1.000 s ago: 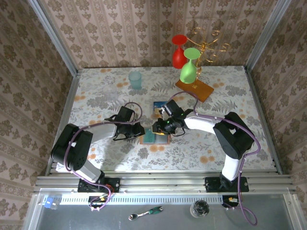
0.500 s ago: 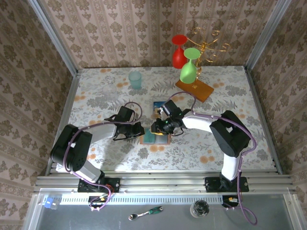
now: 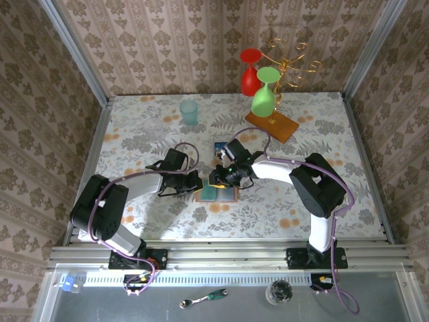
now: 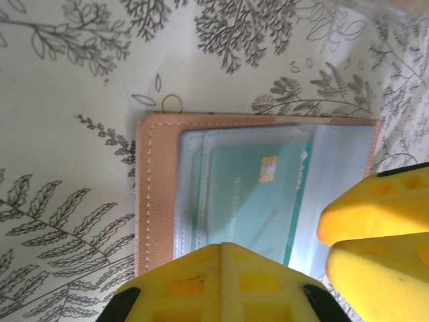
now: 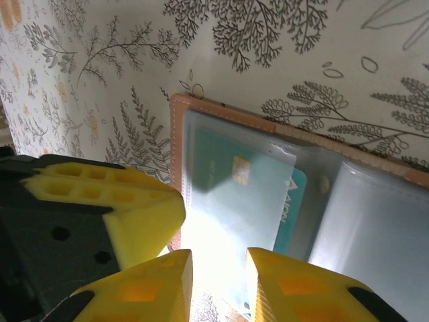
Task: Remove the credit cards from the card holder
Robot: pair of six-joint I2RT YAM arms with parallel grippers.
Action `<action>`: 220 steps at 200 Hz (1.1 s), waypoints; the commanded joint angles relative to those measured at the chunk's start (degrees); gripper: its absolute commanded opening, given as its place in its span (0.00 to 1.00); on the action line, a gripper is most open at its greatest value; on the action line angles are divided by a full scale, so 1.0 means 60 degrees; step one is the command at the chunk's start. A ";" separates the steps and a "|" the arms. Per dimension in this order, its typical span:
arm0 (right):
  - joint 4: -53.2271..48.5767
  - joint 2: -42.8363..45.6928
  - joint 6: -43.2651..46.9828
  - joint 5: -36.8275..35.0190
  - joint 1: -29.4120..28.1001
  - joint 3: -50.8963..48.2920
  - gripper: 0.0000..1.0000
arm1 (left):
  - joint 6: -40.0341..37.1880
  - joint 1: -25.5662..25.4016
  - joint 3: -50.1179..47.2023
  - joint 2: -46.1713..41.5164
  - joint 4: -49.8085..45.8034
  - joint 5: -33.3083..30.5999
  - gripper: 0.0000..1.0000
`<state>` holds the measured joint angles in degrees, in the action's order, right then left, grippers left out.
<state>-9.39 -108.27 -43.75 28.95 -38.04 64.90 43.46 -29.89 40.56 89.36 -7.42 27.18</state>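
The card holder [image 3: 226, 195] lies open on the table, its tan leather edge [image 4: 155, 201] to the left and clear sleeves inside. A teal credit card [image 4: 258, 191] with a gold chip sits in a sleeve, its right end sticking out [image 5: 289, 201]. My left gripper [image 4: 223, 258] is shut, its joined tips resting on the holder's near edge [image 3: 198, 182]. My right gripper [image 5: 218, 275] is open, one finger on each side of the card's near end, hovering over the holder [image 3: 216, 178]. Another blue-teal card [image 3: 221, 149] lies flat on the table behind the holder.
A teal cup [image 3: 189, 111] stands at the back. A gold rack on a wooden base [image 3: 271, 125] holds a green glass [image 3: 265, 98] and a red glass [image 3: 249, 74] at the back right. Open tabletop lies to the left and right front.
My right gripper has slid a little to the left over the open holder. The left arm has stayed in place.
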 commanded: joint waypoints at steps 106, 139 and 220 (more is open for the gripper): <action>-0.0731 -0.0384 -0.0031 -0.0373 -0.0090 0.0071 0.28 | -0.0201 0.0074 0.0028 0.0251 -0.0268 -0.0003 0.00; -0.0982 -0.0266 0.0082 -0.0669 -0.0090 0.0023 0.28 | -0.0185 0.0089 -0.0006 0.0222 -0.0246 -0.0018 0.00; -0.1342 -0.0019 0.0329 -0.1133 -0.0094 0.0023 0.28 | -0.0111 0.0089 -0.0043 0.0206 -0.0130 0.0083 0.00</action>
<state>-13.26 -109.86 -43.27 25.56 -38.30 64.95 43.24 -29.85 40.66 90.28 -7.46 27.44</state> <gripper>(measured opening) 0.279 0.064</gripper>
